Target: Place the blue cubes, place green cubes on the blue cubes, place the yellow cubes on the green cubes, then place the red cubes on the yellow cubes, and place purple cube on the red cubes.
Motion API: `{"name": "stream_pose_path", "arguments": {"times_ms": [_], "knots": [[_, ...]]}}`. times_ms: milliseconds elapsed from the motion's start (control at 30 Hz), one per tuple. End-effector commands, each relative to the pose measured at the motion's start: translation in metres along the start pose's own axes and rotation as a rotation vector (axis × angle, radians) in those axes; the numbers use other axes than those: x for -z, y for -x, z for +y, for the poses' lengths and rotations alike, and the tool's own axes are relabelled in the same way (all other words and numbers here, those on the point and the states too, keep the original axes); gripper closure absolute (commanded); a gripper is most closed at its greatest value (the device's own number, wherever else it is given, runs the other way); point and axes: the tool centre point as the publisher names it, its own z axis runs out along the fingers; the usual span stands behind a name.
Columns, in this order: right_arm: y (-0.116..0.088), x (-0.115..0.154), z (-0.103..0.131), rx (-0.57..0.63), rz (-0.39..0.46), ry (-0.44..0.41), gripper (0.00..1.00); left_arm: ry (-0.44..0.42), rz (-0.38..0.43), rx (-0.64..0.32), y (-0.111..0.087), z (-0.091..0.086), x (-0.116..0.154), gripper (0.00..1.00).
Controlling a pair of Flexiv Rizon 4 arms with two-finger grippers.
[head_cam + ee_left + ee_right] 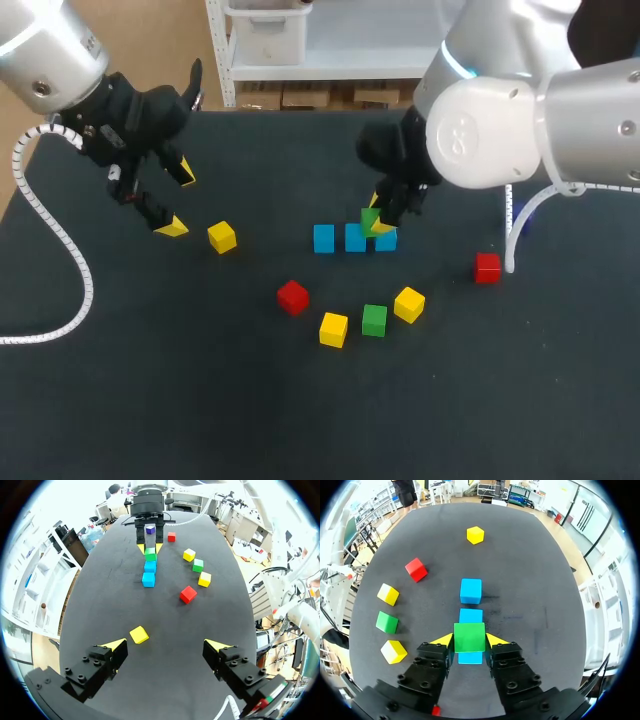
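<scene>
Your right fingers [496,640] clasped the green cube [469,636] over the row of blue cubes [470,590], with bare table [535,605] on either side. Your left fingers [114,646] stood spread, a yellow cube [139,634] just ahead, untouched.

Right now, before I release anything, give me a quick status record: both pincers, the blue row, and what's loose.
Blue cubes: three in a row
Right pincer: shut on green cube, above two blue cubes
Left pincer: open, empty, yellow cube ahead
Loose: second green cube, two more yellow cubes, two red cubes
Purple cube: beside right pincer, past the row's end
</scene>
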Motion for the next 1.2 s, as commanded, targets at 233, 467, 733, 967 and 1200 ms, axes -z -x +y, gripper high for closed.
{"name": "stream_pose_path", "arguments": {"times_ms": [233,467,733,967,1200], "knots": [[0.001,-0.001,-0.002,0.002,-0.005,0.007,0.60,-0.003,0.000,-0.002,0.000,0.001,0.000,0.00],[0.001,-0.002,-0.002,0.004,-0.006,0.009,0.56,-0.003,0.000,-0.002,0.000,0.001,0.000,0.00],[0.001,0.010,-0.003,0.001,-0.022,-0.016,0.00,-0.003,0.000,-0.002,0.000,0.001,0.000,0.00],[-0.012,0.041,-0.006,-0.016,-0.071,-0.055,0.00,-0.003,0.000,-0.002,0.000,0.001,0.000,0.00],[-0.046,0.068,-0.004,-0.043,-0.162,-0.047,0.00,-0.003,0.000,-0.002,0.000,0.001,0.000,0.00]]}}
